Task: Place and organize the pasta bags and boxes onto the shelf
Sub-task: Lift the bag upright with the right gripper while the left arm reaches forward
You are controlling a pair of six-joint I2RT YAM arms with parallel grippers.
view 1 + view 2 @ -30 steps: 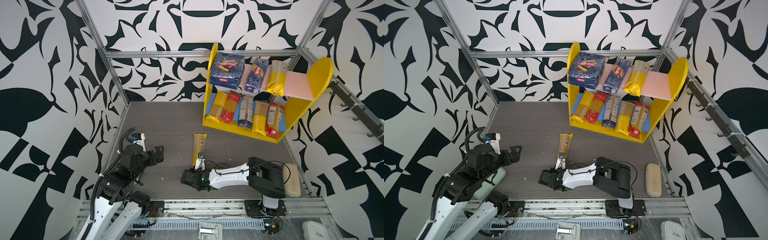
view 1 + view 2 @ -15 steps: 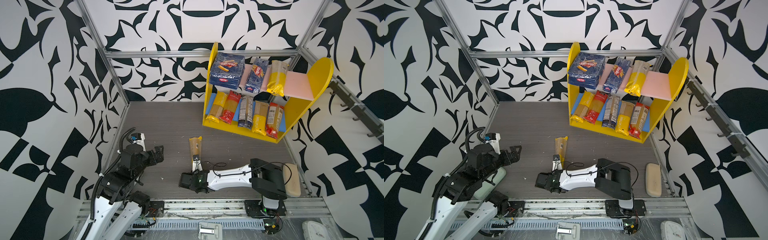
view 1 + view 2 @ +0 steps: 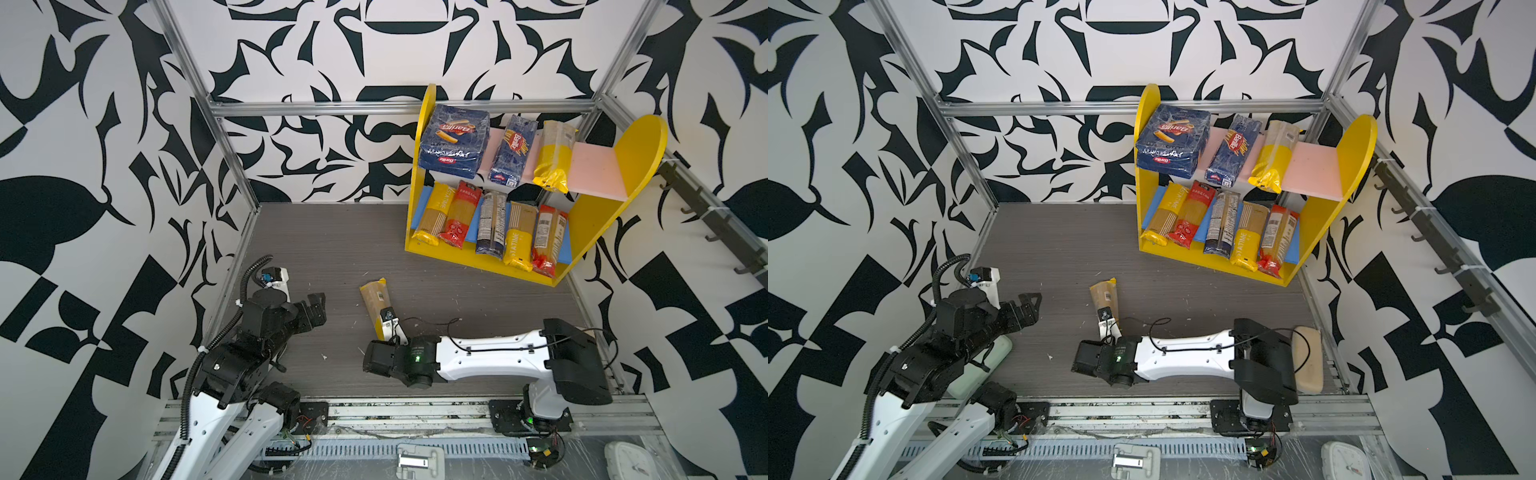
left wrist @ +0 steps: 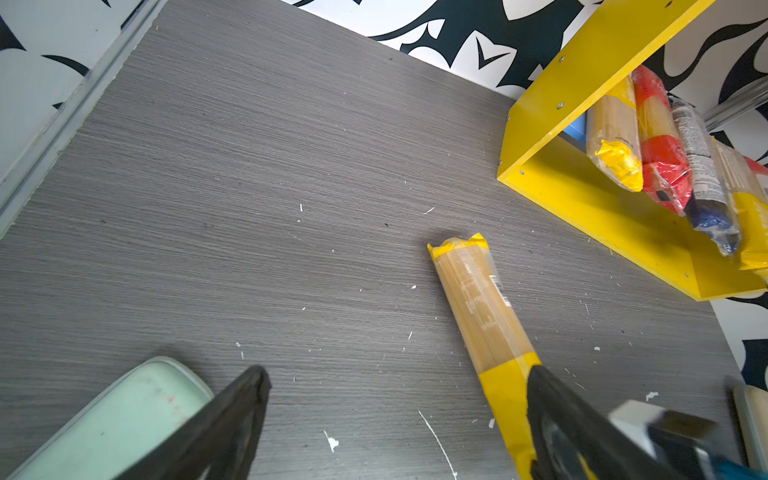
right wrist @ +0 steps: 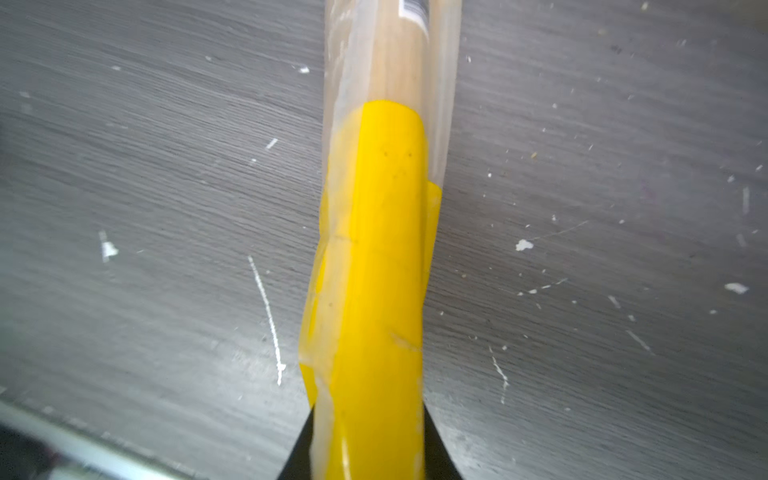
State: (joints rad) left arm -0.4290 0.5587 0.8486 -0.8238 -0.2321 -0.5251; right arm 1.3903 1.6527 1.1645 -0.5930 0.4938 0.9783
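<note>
Item one: yellow-ended spaghetti bag (image 3: pixel 375 297), mid-bench (image 3: pixel 332 249), its far end toward 12 o'clock, its near yellow end clamped in my right end effector (image 5: pixel 368 453). Item two: my left end effector (image 3: pixel 318 309), at 8 o'clock, spread wide and empty. Item three: shelf (image 3: pixel 623 166), at 2 o'clock, with two blue pasta boxes (image 3: pixel 453 141) and one yellow bag (image 3: pixel 550 158) on its pink board (image 3: pixel 594 170) and five bags (image 3: pixel 490 220) on its blue board (image 3: pixel 426 195).

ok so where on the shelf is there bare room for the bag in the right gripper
The pink upper board is bare at its right end in both top views, between the yellow-ended bag and the right side panel. The blue lower board is crowded: five bags lie side by side across it.
</note>
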